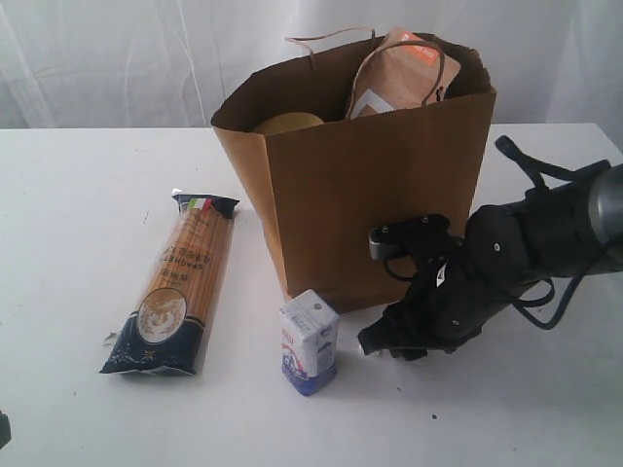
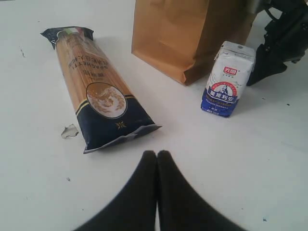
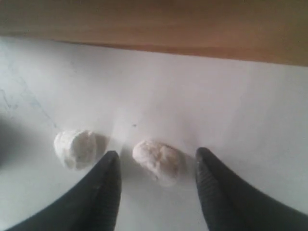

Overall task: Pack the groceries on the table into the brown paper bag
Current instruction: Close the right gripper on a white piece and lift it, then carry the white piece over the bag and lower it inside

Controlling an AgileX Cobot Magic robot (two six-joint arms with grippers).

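small blue-white carton (image 2: 227,79): red badge near the top reads 光明 in white; under it a round emblem with a building drawing, then white characters on the dark-blue band, look like 莫斯利安; finer print below is too small to read
same carton in the exterior view (image 1: 310,341): just red and blue patches, illegible
spaghetti packet (image 2: 98,91): dark lettering along the clear middle reads SPAGHETTI, second line not legible; green-white-red flag stripe at one dark-blue end; round gold-rimmed emblem and small gold star mark at the other
pouch (image 1: 409,68) in the brown paper bag (image 1: 370,195): orange label, print unreadable
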